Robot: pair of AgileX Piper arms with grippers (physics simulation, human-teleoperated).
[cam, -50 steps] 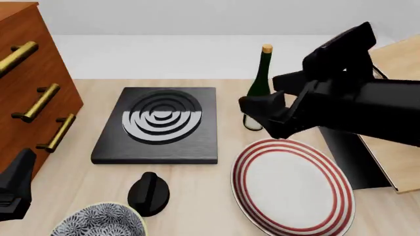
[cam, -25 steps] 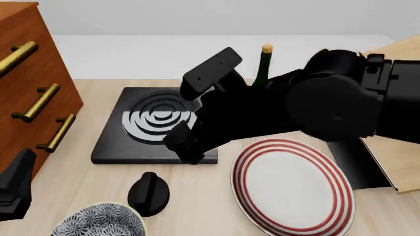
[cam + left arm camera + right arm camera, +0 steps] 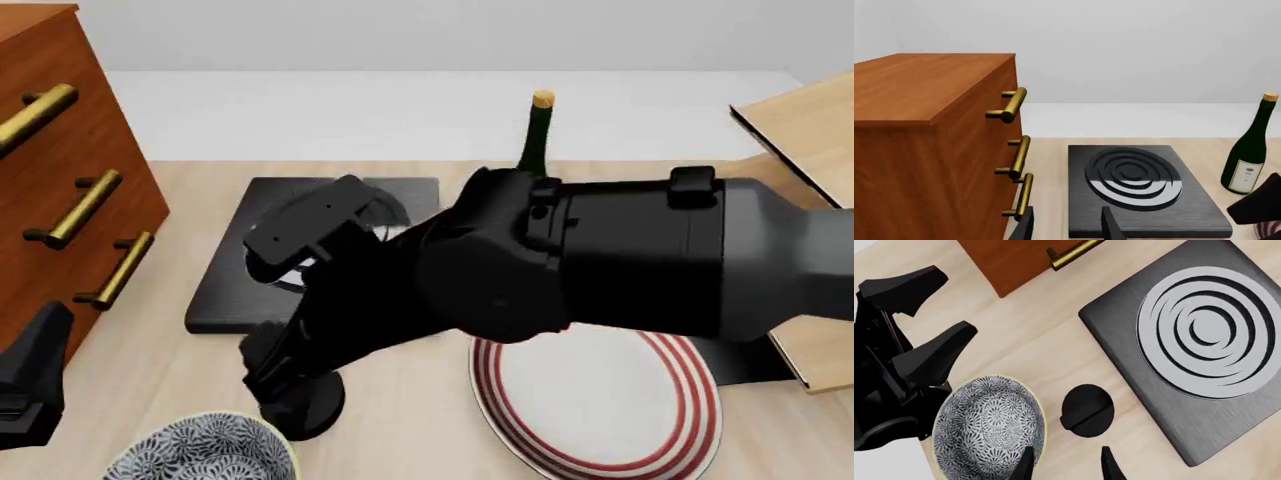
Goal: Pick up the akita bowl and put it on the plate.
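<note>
One akita bowl [image 3: 989, 426]: round, deep, dense dark blue-grey and white floral pattern, pale yellowish rim; upright on the surface [image 3: 147, 365] at the near left edge of the front view, just beside the black knob [image 3: 302, 400].
One plate [image 3: 601, 400]: large, flat, white, concentric red rings at rim; on the surface, near right, apart from the bowl, partly hidden by the right arm.
Right claw [image 3: 1066, 465]: fingers [image 3: 1026, 465] spread, nothing between them; hanging above the surface over the bowl's rim and the knob, touching neither as far as visible.
Left claw [image 3: 1067, 226]: fingers [image 3: 1111, 225] spread, empty; at the near left edge, just beside the bowl.
Count, other items: one black square stove [image 3: 220, 290] with grey rings, one green bottle [image 3: 1250, 147] upright to the right of the stove, one wooden cabinet [image 3: 927, 150] with three brass handles, one wooden board [image 3: 801, 140] at far right.
</note>
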